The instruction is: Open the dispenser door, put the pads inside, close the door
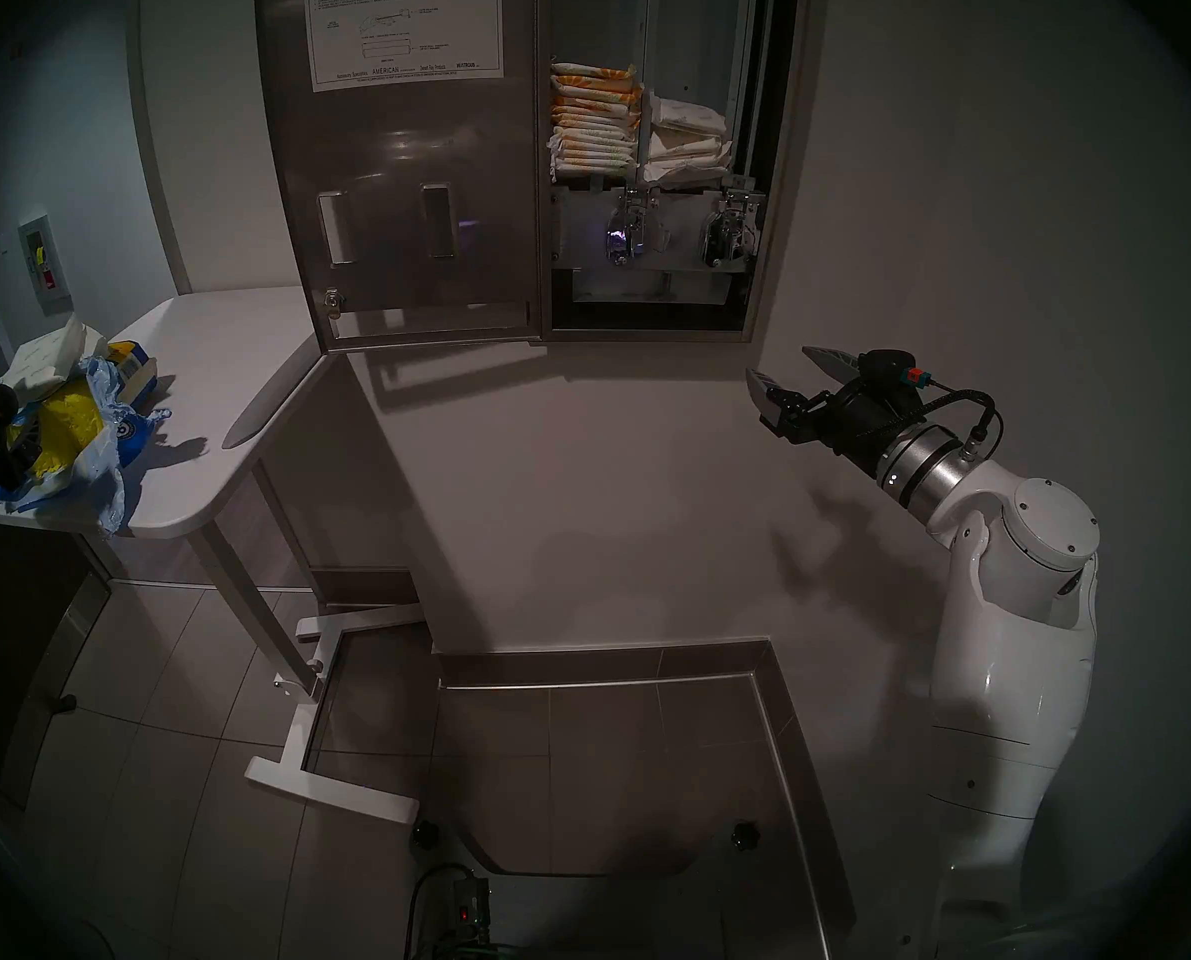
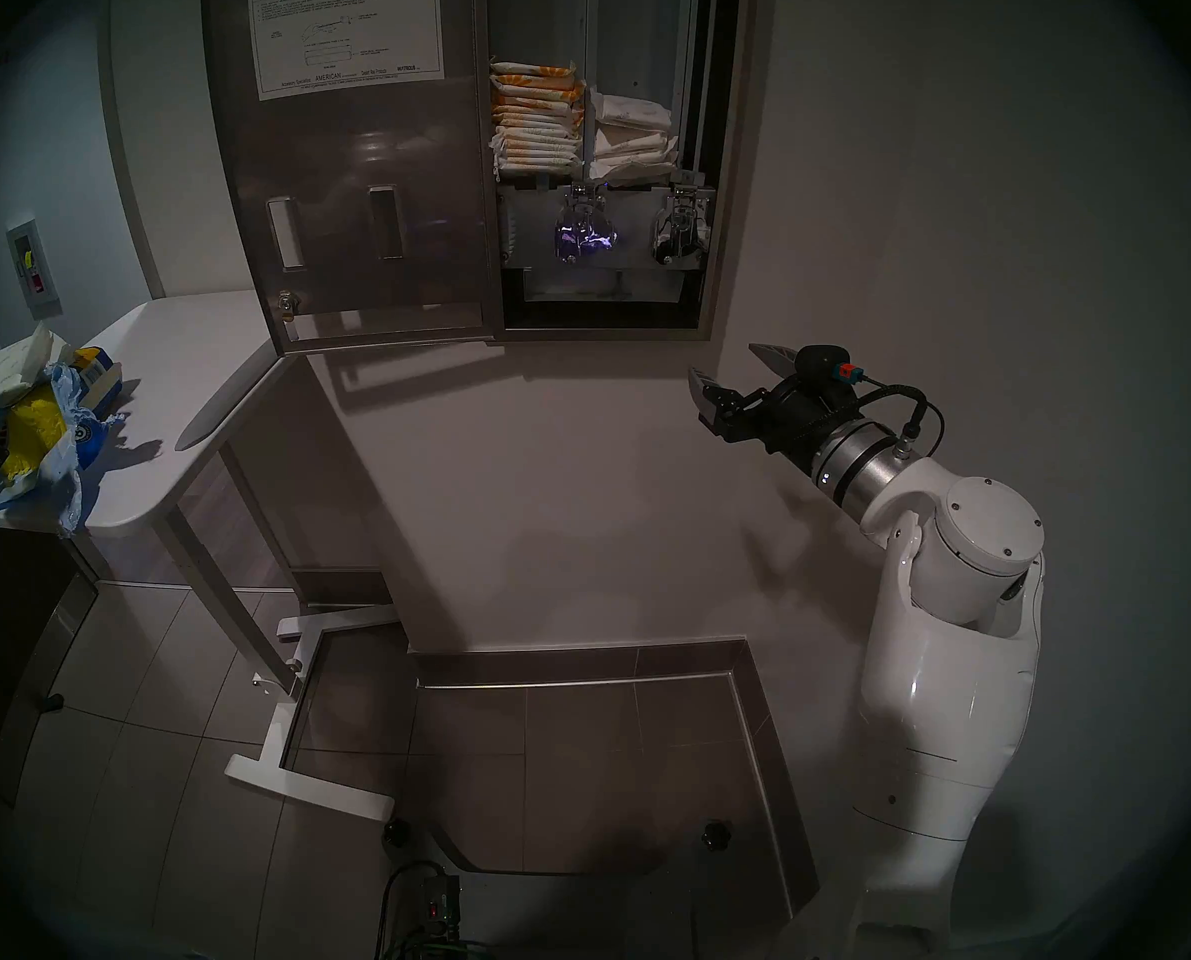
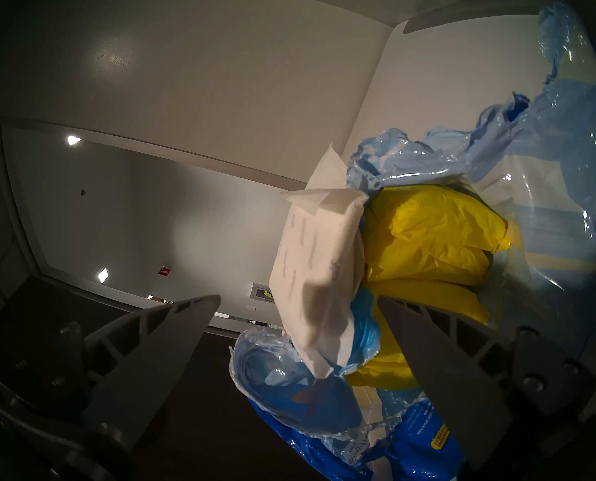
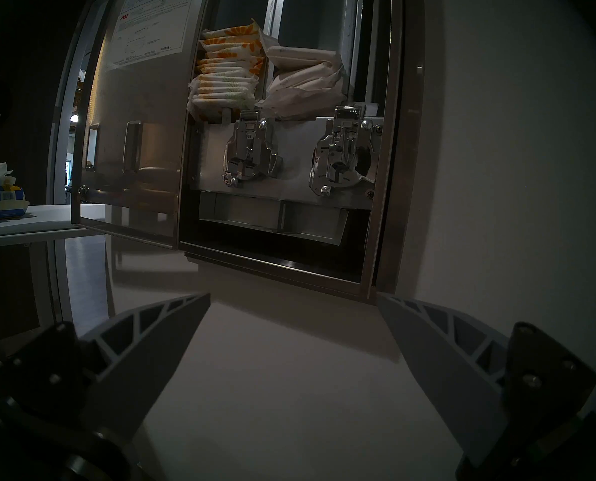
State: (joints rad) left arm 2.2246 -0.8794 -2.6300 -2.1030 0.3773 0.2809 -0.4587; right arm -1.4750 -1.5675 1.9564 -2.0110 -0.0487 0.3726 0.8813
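Right hand [image 1: 790, 377]: released, fingers spread wide, nothing between them. It hangs level in front of the wall, below and just right of the dispenser's lower right corner.

Left hand [image 3: 298, 301]: released as well, fingers apart. It sits at the desk's near left end, over the torn blue plastic bag [image 3: 549, 150]. One white pad [image 3: 319, 261] stands tilted in the gap ahead of the fingertips, leaning against the yellow bundles [image 3: 431, 240]. Whether either finger touches the pad, cannot tell.

Desk [image 1: 246, 356]: white top, left of the dispenser. The bag lies at its left end.

Dispenser door [image 1: 405, 196]: swung fully open to the left, back face toward the head camera, white instruction sheet [image 1: 402, 23] on its upper part. Its lower edge hangs over the desk's far corner.

Dispenser interior [image 1: 648, 176]: left column holds a stack of orange-printed pads [image 1: 592, 120]; right column holds plain white pads [image 1: 689, 141], a lower stack. Two chrome lever mechanisms [image 1: 675, 235] sit below the stacks.
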